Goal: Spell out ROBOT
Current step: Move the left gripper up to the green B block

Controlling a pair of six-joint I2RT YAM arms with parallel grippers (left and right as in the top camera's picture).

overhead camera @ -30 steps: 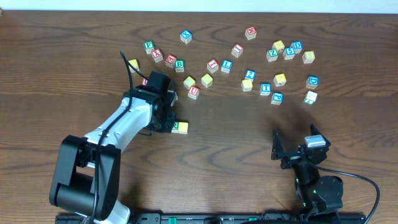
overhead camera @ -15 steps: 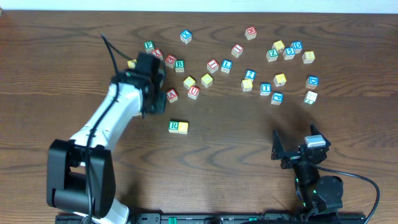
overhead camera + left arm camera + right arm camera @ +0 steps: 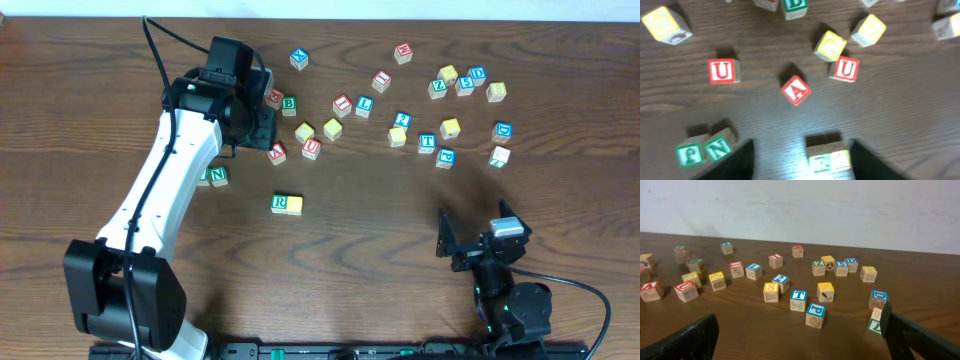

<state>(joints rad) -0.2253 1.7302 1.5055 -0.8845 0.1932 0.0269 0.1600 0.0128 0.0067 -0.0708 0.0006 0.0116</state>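
Overhead view: my left hand [image 3: 258,122] has lifted off the green R block [image 3: 280,204] and swung toward the far side of the table, fingers apart and holding nothing. The R block now lies behind that hand, nearer me, touching a yellow block [image 3: 294,204] whose letter I cannot read. Just right of the hand sits a green B block [image 3: 289,103]. A blue T block [image 3: 427,142] lies well to its right. My right hand [image 3: 475,228] rests far right, fingers wide apart and empty. I judge the R placed and the next letter now being sought.
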